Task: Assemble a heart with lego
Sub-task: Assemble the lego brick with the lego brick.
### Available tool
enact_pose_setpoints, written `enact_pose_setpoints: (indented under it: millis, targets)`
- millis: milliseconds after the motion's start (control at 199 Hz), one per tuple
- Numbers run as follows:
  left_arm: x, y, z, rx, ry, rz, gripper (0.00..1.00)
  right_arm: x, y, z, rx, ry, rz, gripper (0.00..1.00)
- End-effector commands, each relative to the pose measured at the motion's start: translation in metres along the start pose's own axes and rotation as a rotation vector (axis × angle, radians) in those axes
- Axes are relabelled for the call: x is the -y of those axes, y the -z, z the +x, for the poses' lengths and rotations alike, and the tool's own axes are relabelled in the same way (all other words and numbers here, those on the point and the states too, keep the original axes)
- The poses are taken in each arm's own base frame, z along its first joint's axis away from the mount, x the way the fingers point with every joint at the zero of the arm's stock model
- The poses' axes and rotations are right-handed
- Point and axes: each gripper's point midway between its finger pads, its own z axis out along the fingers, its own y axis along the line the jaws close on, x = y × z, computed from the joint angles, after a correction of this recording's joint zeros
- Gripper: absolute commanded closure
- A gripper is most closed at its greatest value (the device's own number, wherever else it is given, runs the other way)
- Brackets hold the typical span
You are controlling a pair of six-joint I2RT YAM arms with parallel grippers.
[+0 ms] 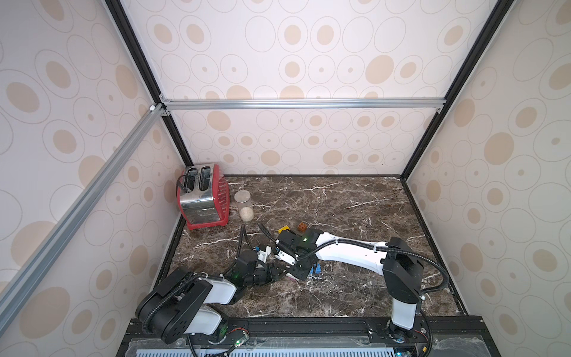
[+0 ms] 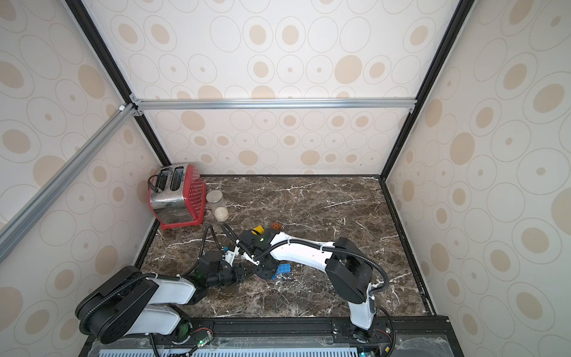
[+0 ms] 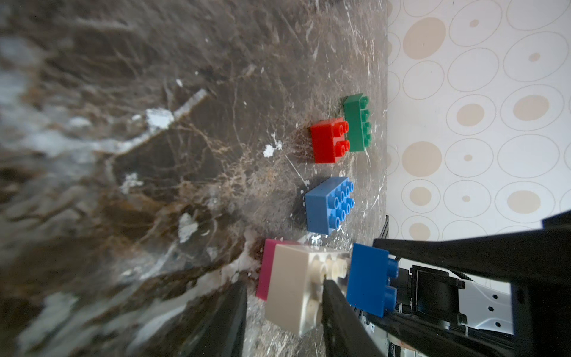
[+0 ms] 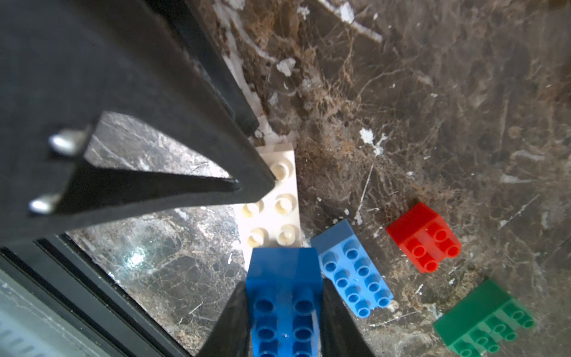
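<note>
Nearest in: left gripper is letting go of the white studded plastic brick, one finger laid over its studs, the other low beside the small pink plastic brick underneath. That two-brick stack, near-middle on the dark marble tabletop, is all of the heart built so far. Right gripper is pinched on the dark blue studded brick, held studs-up at the white brick's free end; touching or just clear can't be told. Main risk: studs not lined up when pressed, so the blue brick gets cocked or the white one is levered off the pink. The finger over the studs could be trapped, and the two claws are close enough to be knocked together. Just beside, the light blue studded brick could be shoved by a right finger. Small red brick and long green brick farther out are unlikely to be hit. Yellow brick and orange brick sit just behind the right wrist; an arm swing could scatter them. Clear jar and red-and-chrome toaster, far-left corner, are not threatened.
</note>
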Motion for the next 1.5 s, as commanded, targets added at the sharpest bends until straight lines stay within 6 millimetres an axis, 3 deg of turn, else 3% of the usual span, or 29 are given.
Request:
enact_pose_setpoints:
  millis: [0,687,1093,1268,1499]
  targets:
    - [-0.011,0.000,0.007,-0.022,0.013,-0.055,0.60,-0.004,-0.008,0.005,-0.026,0.017,-0.009,0.83]
    - [-0.009,0.001,0.007,-0.025,0.007,-0.048,0.57,-0.017,-0.014,-0.001,-0.038,-0.008,-0.058,0.83]
    - [-0.010,0.002,0.008,-0.024,0.006,-0.055,0.57,-0.007,-0.023,0.003,-0.093,-0.005,-0.003,0.84]
    - [-0.008,0.003,0.007,-0.020,0.001,-0.048,0.57,-0.011,-0.033,0.005,-0.131,0.011,-0.022,0.84]
    - [-0.007,0.006,0.008,-0.018,-0.006,-0.052,0.54,-0.013,-0.041,-0.006,-0.107,-0.018,-0.044,0.84]
